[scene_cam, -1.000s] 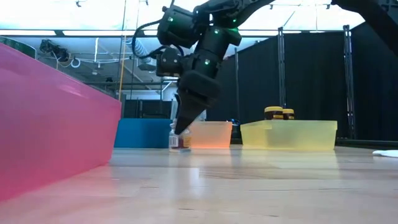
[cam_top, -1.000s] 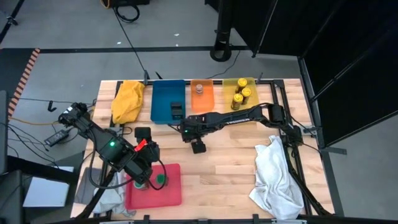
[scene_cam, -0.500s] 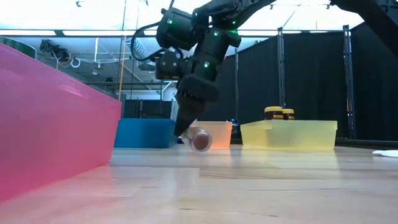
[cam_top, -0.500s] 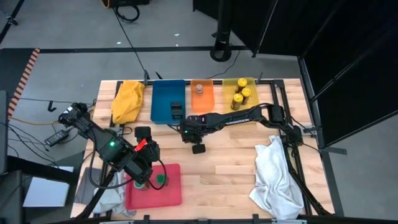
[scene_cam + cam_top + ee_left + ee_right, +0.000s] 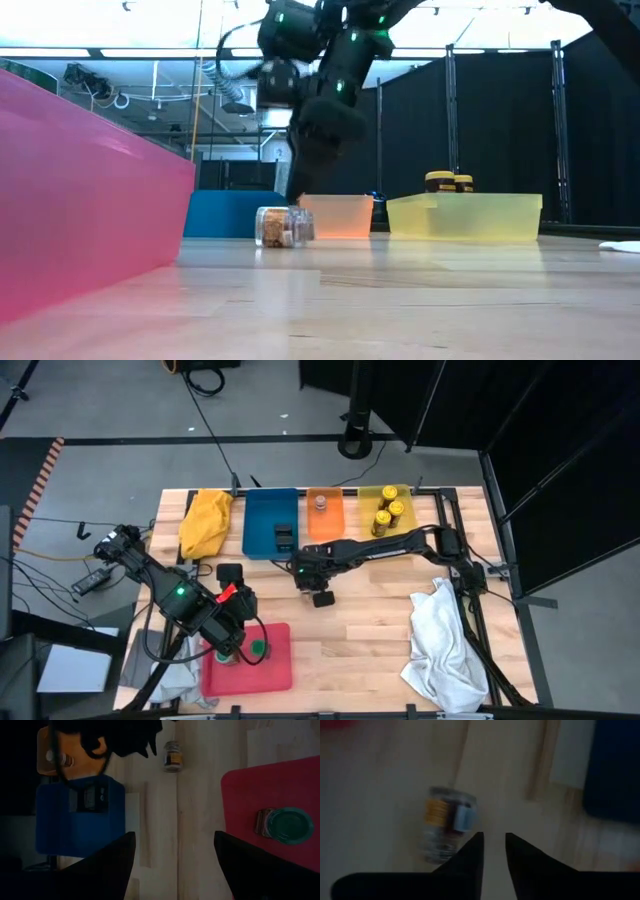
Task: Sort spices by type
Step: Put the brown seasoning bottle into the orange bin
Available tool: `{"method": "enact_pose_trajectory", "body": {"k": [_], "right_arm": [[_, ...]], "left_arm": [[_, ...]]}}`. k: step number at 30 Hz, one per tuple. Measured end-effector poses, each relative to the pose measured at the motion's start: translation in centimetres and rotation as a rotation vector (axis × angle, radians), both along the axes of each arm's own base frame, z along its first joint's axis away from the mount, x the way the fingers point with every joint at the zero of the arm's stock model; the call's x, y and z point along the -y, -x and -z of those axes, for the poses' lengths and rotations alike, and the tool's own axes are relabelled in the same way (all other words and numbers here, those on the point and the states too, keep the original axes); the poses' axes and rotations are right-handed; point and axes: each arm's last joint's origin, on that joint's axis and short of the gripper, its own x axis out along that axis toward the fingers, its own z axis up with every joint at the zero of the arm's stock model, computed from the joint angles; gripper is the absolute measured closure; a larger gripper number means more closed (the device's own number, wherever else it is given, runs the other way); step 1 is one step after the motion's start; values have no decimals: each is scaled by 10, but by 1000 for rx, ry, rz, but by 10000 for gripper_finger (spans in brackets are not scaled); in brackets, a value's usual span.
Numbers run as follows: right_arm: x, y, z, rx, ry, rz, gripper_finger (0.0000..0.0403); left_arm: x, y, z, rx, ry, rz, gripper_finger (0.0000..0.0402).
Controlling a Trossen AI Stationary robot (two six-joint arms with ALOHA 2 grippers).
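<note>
The small grey-topped jar [image 5: 277, 227] has just tipped over: a moment ago it stood upright under the right gripper [image 5: 493, 851], and now it lies on its side on the bench [image 5: 370, 630], free of the fingers, which hang above it nearly closed on nothing. It rests just short of the orange tray [image 5: 325, 514], where its one match sits, so this pick looks lost and will need a fresh approach to a rolling target. The left gripper [image 5: 175, 855] waits with fingers spread over bare bench beside the red tray [image 5: 275, 670], which holds a green-lidded jar [image 5: 286, 823].
</note>
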Motion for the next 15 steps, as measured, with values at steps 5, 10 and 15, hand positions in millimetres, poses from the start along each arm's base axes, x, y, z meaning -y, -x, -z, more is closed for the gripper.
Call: {"method": "enact_pose_trajectory", "body": {"k": [5,10,15], "right_arm": [[-13,4,-19,41,-47,-63,270],[-29,6,-23,48,-42,-78,193],[-41,1,-2,13,54,-59,107]], "left_arm": [[0,0,0,0,0,0,126],[0,0,0,4,-5,-1,126],[0,0,0,6,-6,-2,126]]}}
